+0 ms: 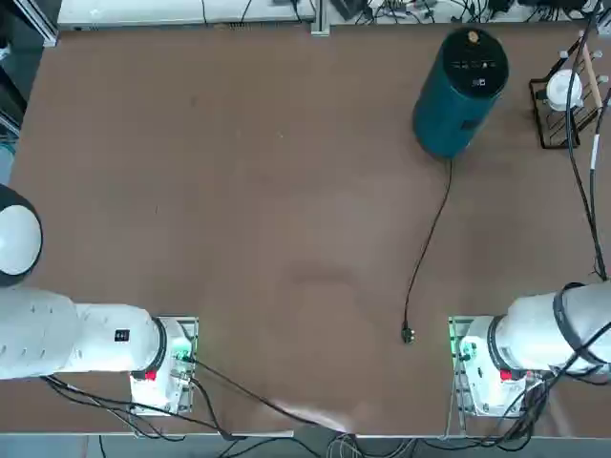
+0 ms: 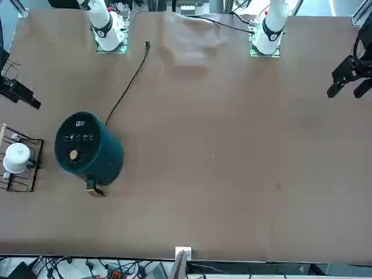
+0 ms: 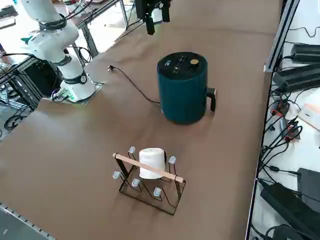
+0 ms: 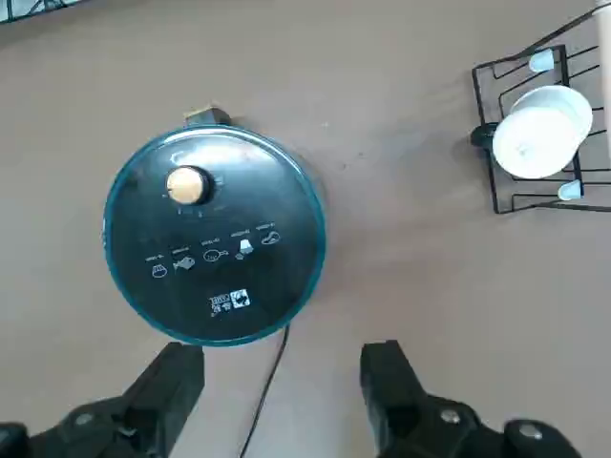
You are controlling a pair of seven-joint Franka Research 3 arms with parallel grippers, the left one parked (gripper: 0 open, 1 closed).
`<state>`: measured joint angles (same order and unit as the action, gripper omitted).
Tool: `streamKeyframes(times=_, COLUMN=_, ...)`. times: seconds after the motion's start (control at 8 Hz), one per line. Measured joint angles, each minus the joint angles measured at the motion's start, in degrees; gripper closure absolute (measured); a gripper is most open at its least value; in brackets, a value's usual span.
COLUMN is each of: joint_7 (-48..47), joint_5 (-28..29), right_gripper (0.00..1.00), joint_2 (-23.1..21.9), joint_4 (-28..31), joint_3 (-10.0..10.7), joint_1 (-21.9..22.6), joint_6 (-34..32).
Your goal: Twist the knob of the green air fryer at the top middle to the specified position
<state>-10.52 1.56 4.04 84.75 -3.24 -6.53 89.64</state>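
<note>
Brown tabletop (image 1: 239,210) carries everything, and nearest the robot the right arm's white base (image 1: 535,343) sits at the near right edge. A thin black power cord (image 1: 430,239) starts at a loose plug close by that base and runs away over the bare surface to the green air fryer (image 1: 458,91). The right gripper (image 4: 282,382) hangs high in the air above the cord, on the near side of the fryer; its black fingers (image 4: 177,377) are spread wide apart with nothing between them, touching nothing. Beyond it, the fryer stands upright in the far part of the tabletop, right of centre, its black round control face turned up with small white markings. The knob (image 4: 188,185), tan-orange in the centre, lies on the far side of that face, well apart from the fingers. Just right of the fryer stands a black wire rack (image 1: 563,100) holding a white cup (image 4: 546,132).
</note>
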Motion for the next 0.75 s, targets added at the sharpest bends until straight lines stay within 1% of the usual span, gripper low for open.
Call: streamKeyframes(times=0.75, joint_7=0.0, joint_5=0.0, right_gripper=0.00, joint_2=0.0, joint_4=0.0, joint_3=0.0, joint_1=0.0, joint_6=0.0)
